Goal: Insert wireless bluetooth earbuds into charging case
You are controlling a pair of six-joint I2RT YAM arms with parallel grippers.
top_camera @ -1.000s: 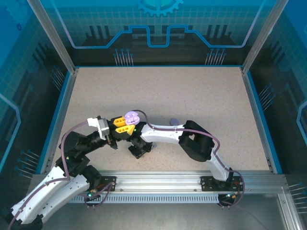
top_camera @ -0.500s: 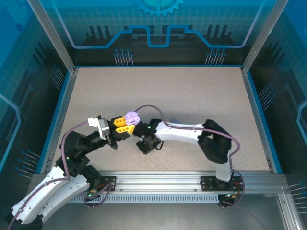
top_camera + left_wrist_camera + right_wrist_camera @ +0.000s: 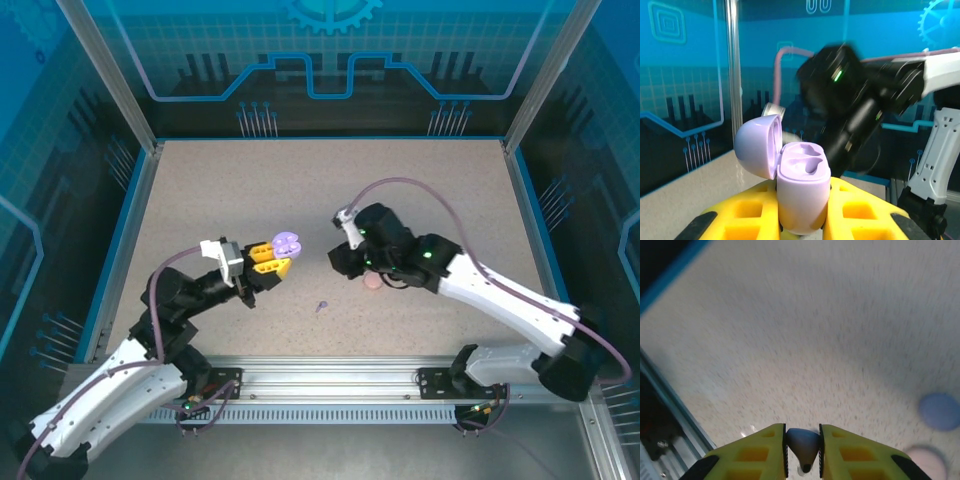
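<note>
My left gripper [image 3: 270,260] is shut on a lavender charging case [image 3: 802,190] and holds it upright above the table. The case's lid [image 3: 757,145] is hinged open to the left, and both sockets are empty. In the right wrist view my right gripper [image 3: 803,450] is shut on a small lavender-grey earbud [image 3: 803,440], with its stem pointing toward the camera. The right wrist [image 3: 372,242] hovers to the right of the case, apart from it. Another lavender earbud [image 3: 321,306] lies on the table between the arms.
A pink round disc case [image 3: 373,281] lies under the right arm and is seen again as the pink disc [image 3: 926,463] in the right wrist view. Beside it there lies a blue-lavender disc [image 3: 939,411]. The speckled table [image 3: 420,190] is ringed by a blue rim and glass walls.
The right arm swung up and to the right, away from the left gripper, uncovering the earbud on the table. The left gripper with the case shifted slightly right.
</note>
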